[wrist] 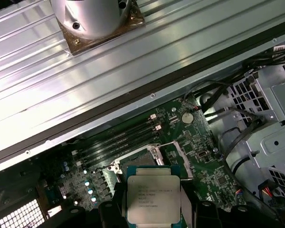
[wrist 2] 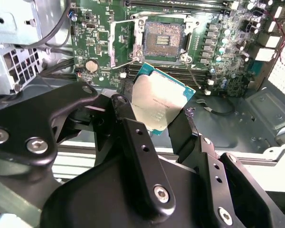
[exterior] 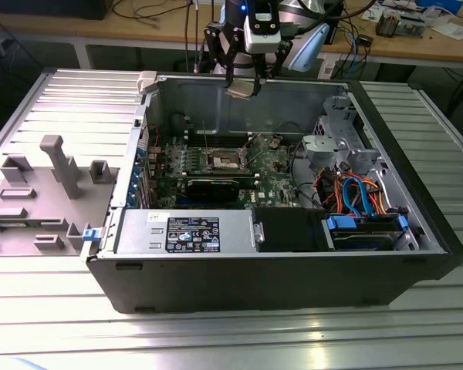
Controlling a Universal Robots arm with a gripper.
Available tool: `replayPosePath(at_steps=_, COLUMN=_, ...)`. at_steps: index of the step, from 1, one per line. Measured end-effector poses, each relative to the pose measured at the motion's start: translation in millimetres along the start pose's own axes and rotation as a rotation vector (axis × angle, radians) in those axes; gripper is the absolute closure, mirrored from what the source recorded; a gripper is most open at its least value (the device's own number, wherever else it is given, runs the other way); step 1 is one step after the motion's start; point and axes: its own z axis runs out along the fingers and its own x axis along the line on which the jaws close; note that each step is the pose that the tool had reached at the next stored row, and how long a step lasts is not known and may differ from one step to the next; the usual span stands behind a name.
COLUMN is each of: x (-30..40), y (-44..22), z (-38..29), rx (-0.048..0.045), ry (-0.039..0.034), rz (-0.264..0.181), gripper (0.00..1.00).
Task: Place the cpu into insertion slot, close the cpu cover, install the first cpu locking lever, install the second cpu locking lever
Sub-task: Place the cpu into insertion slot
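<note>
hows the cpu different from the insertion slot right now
The cpu has a pale silver-grey metal top; the insertion slot is a dark recess with a silvery rim. The cpu hangs in the gripper, jaws shut on it, off the motherboard; the insertion slot sits fixed in that board. The insertion slot lies uncovered and empty, the cpu not yet in it. Both are square, with similar footprints.

The cpu [wrist 2: 164,102] has a dull silver-grey metal top. The fingers [wrist 2: 137,142] are matt black with shiny steel screws. The insertion slot [wrist 2: 163,38] is dark with a silvery metal rim, set in the green, faintly glossy motherboard [wrist 2: 97,47]. The computer case [exterior: 255,281] is matt black outside and bare grey sheet metal inside. The counter [exterior: 216,339] is ribbed aluminium with a bright sheen.
</note>
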Motion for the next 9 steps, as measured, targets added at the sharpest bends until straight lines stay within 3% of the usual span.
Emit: replayPosePath(at_steps=9, x=2.9, y=-1.4, z=0.2, rx=-0.0004, ry=-0.0017, rz=0.019, gripper=0.46)
